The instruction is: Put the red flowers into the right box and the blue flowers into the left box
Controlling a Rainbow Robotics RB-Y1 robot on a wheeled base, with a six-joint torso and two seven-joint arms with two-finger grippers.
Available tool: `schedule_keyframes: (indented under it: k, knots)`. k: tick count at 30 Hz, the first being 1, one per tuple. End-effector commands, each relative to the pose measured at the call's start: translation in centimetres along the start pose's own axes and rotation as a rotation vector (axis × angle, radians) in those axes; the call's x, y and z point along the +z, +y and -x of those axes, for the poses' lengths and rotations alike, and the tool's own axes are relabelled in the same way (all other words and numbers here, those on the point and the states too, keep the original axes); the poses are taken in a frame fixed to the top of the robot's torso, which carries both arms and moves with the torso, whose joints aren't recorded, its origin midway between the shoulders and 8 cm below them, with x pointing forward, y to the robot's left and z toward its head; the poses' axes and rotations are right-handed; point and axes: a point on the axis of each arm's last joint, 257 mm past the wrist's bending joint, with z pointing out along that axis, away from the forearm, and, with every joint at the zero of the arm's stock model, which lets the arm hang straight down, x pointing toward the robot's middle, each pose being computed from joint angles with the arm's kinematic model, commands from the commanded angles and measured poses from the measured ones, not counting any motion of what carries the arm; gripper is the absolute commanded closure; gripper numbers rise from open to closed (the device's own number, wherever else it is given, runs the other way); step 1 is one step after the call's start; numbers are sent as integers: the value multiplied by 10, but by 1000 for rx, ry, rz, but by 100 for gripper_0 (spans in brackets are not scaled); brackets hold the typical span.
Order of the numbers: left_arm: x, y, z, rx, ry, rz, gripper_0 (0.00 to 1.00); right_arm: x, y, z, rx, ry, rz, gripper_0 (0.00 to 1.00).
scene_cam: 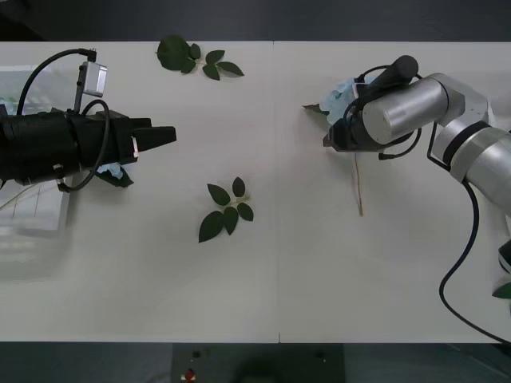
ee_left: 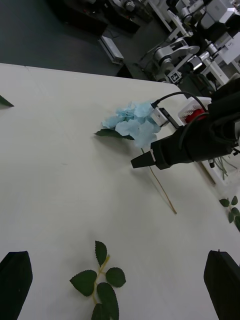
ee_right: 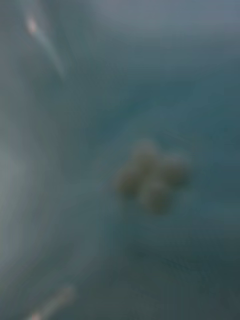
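A pale blue flower [scene_cam: 338, 94] lies on the table's right half, its thin stem [scene_cam: 358, 190] trailing toward me. My right gripper [scene_cam: 333, 137] hangs over the top of that stem, right beside the head. The left wrist view shows the same blue flower [ee_left: 132, 122] with the right gripper [ee_left: 141, 160] in front of its stem. The right wrist view looks at blurred blue petals [ee_right: 150, 175] from very close. My left gripper [scene_cam: 164, 134] is open, pointing right near the left box [scene_cam: 32, 219]. Another blue flower [scene_cam: 112, 171] peeks out under the left arm. Red flowers [ee_left: 193, 115] sit in the right box [ee_left: 216, 176].
Loose green leaf sprigs lie at the table's middle [scene_cam: 227, 211], at the far edge [scene_cam: 192, 57] and at the right edge [scene_cam: 503, 291]. The middle sprig [ee_left: 100, 280] lies just ahead of my left fingers [ee_left: 15, 280].
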Motion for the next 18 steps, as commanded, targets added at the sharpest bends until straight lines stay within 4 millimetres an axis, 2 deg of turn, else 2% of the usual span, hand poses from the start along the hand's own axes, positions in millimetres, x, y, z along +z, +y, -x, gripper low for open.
schedule_keyframes:
  k: [1,14,15,17,18]
  knots:
    - [-4,2,9,61,-20,8,0,-15,14,37,-88,-63,2,0]
    - [-5,2,6,52,-18,8,0,-10,14,35,-121,-63,-7,0]
    - [-5,2,6,49,-18,8,0,-9,14,34,-122,-62,-7,2]
    - [-5,3,4,46,-17,8,0,-8,14,35,-123,-65,-6,17]
    - [-5,3,3,45,-17,8,0,-7,15,34,-123,-64,-4,28]
